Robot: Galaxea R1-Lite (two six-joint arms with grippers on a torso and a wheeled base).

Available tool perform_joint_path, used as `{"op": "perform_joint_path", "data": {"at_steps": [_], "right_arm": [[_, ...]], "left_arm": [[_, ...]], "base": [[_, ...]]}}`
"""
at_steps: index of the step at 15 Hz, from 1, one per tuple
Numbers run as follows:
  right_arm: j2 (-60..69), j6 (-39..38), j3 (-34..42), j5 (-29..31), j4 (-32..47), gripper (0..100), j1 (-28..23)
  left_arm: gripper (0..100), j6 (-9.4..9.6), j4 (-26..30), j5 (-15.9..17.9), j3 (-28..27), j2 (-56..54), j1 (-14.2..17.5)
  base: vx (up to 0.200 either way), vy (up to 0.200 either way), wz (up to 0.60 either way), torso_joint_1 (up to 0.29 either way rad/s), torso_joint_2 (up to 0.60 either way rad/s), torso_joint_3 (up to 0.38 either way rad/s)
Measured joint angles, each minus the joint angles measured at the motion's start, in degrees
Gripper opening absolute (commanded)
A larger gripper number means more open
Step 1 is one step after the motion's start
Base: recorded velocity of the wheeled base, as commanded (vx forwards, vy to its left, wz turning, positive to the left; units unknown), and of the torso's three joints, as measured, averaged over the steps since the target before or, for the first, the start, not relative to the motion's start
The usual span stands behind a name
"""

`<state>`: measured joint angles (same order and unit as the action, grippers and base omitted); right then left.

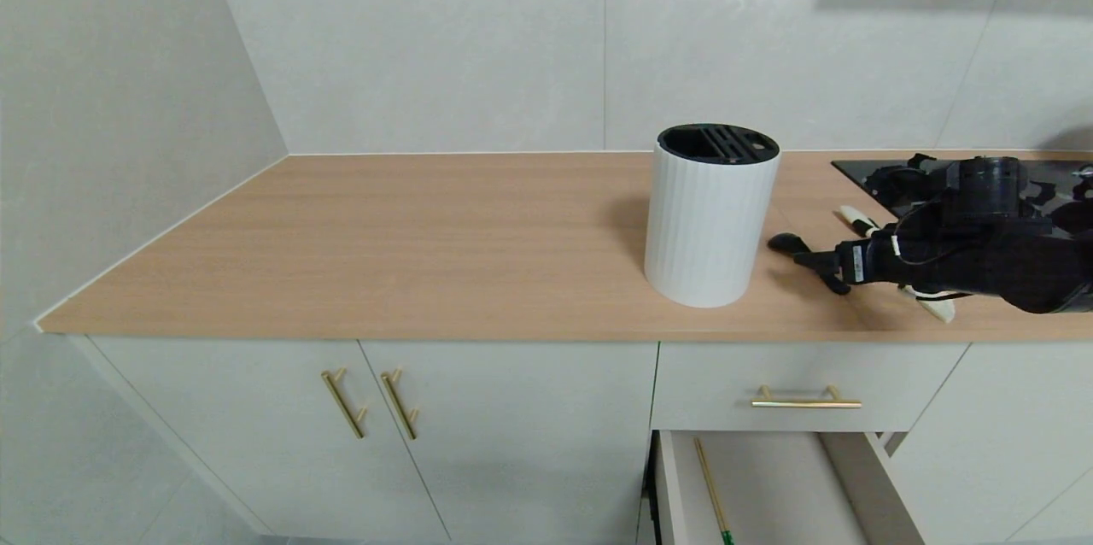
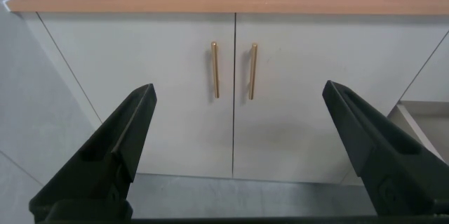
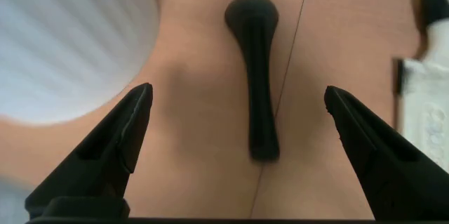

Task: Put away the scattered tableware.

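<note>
Left hand [image 2: 238, 92]: spread wide with nothing in it, hanging low below the tabletop [image 1: 427, 237] edge. I judge it is parked clear of the work.
Doors [image 2: 235, 133]: shut, straight ahead of the left hand, with 2 brass handles side by side.
Holder [image 1: 711, 216]: white, ribbed and upright, with a black slotted top. It stands just beside the right hand, on its left. The slots face up, so this is likely where the tableware goes.
Black utensil [image 1: 786, 243]: flat on the tabletop, directly ahead of the right hand and in line with the gap between its fingers. Its rounded end points away from the hand, near the holder but apart from it. It looks like the next piece to take.
Right hand [image 1: 821, 265]: fingers wide apart and holding nothing. It sits low over the tabletop and seems lined up to close on the handle.
White utensil [image 1: 932, 306]: lying just right of the right hand, partly under the arm.
Drawer [image 1: 768, 485]: open, below the right hand, with 1 thin stick [image 1: 710, 485] inside.
</note>
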<state>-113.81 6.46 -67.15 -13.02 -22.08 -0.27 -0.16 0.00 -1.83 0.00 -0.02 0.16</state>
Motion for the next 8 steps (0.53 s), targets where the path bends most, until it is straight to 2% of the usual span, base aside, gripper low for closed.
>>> {"op": "perform_joint_path", "data": {"at_steps": [8], "right_arm": [[-3.52,0.02,-0.24,0.79,-0.44,100,0.38]], "left_arm": [[100,0.0,0.0,0.02,0.0,0.0,0.0]], "base": [[0.0,0.0,0.0,0.0,0.0,0.0]]}}
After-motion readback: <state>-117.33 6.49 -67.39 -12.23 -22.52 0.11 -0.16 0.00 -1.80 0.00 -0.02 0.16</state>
